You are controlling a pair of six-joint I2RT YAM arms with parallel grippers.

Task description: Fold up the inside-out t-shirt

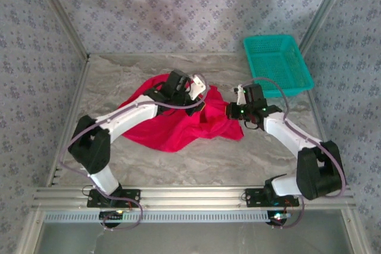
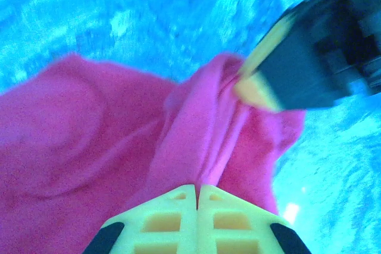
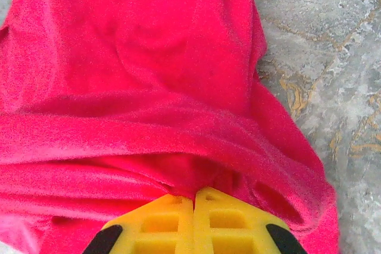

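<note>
The red t-shirt [image 1: 172, 129] lies crumpled in the middle of the marble table, bunched up toward its right side. My left gripper [image 1: 204, 106] reaches over it from the left and is shut on a raised fold [image 2: 197, 187] of the t-shirt [image 2: 89, 147]. From the right, my right gripper [image 1: 228, 110] is shut on the cloth's edge [image 3: 194, 193], with the t-shirt [image 3: 131, 57] spreading away beyond its fingers. The two grippers sit close together; in the left wrist view the right gripper [image 2: 239, 85] pinches the same ridge of cloth a little farther along.
A teal mesh basket [image 1: 277, 63] stands at the back right of the table [image 1: 119, 75]. Patterned walls with metal frame posts close in the back and sides. Bare marble [image 3: 321, 46] shows to the right of the shirt.
</note>
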